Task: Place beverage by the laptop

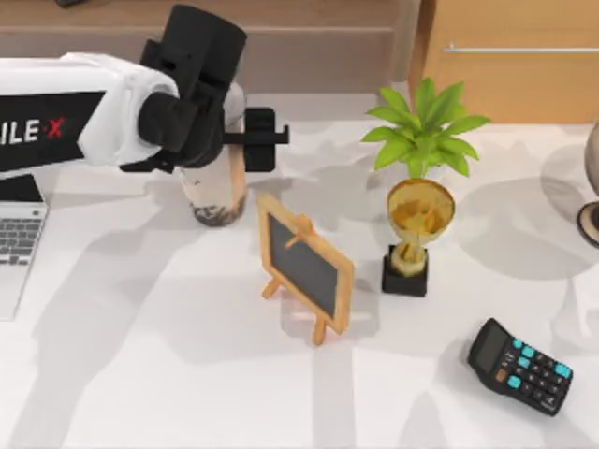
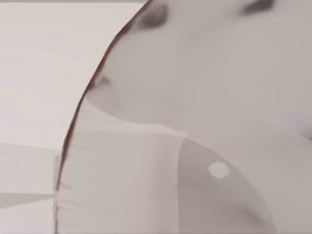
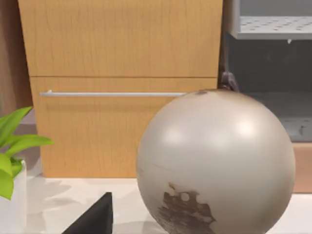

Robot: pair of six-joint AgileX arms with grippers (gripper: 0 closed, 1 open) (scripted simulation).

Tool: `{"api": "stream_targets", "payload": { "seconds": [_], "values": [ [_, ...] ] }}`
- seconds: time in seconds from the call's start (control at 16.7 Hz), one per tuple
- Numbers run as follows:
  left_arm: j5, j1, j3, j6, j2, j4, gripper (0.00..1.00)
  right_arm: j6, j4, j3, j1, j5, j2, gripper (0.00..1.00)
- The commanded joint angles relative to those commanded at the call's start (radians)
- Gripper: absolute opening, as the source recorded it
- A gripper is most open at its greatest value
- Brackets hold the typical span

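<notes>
The beverage (image 1: 214,192), a clear cup of milky beige tea with dark pearls at the bottom, sits at the back left of the table, between the laptop and a small easel. My left gripper (image 1: 236,140) is shut on its upper part, and the arm reaches in from the left. The left wrist view has the cup's pale wall (image 2: 195,122) pressed close to the camera. A corner of the silver-grey laptop (image 1: 19,245) with grey keys shows at the table's left edge. One black finger (image 3: 92,219) of my right gripper pokes into the right wrist view.
A wooden-framed chalkboard easel (image 1: 305,267) stands right of the cup. Beyond it are a gold trophy (image 1: 417,234), a potted green plant (image 1: 423,131) and a black calculator (image 1: 520,367). A grey globe (image 3: 214,161) stands at the far right before a wooden cabinet (image 3: 122,73).
</notes>
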Motion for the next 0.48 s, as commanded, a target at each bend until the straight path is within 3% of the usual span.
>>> {"api": "stream_targets", "payload": {
  "seconds": [0.48],
  "values": [
    [0.0,0.0,0.0,0.0,0.0,0.0,0.0,0.0,0.0,0.0,0.0,0.0,0.0,1.0]
  ]
}}
